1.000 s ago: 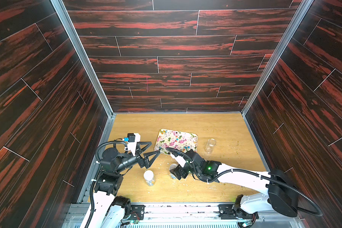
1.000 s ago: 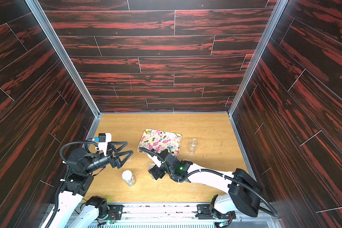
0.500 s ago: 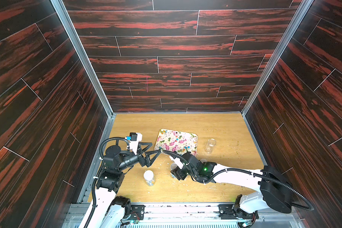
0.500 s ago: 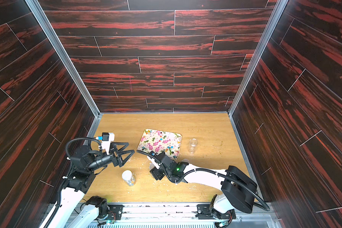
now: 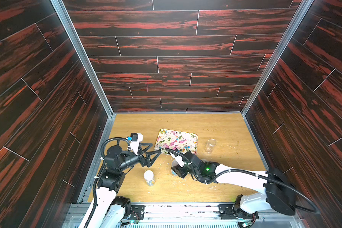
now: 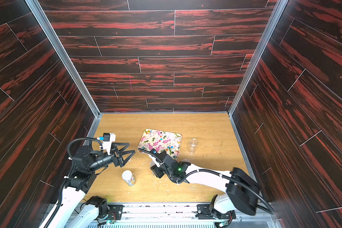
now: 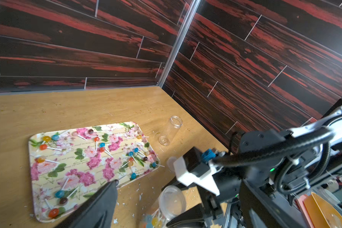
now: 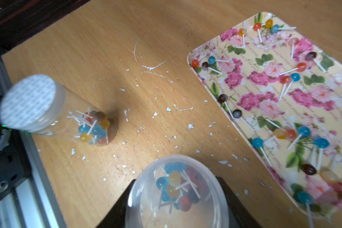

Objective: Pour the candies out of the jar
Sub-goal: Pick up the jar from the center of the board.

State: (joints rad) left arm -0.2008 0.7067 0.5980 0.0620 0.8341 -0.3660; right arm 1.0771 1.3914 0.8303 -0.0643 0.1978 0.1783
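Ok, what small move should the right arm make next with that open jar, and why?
Probably lift the open jar with the right pincer. Its fingers grip the jar, which has candies inside; lifting has to come before tipping it over the tray.

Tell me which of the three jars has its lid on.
The frontmost jar, farthest left: a white lid covers it. The candy jar between the right gripper's fingers and the empty jar beside the tray are both open.
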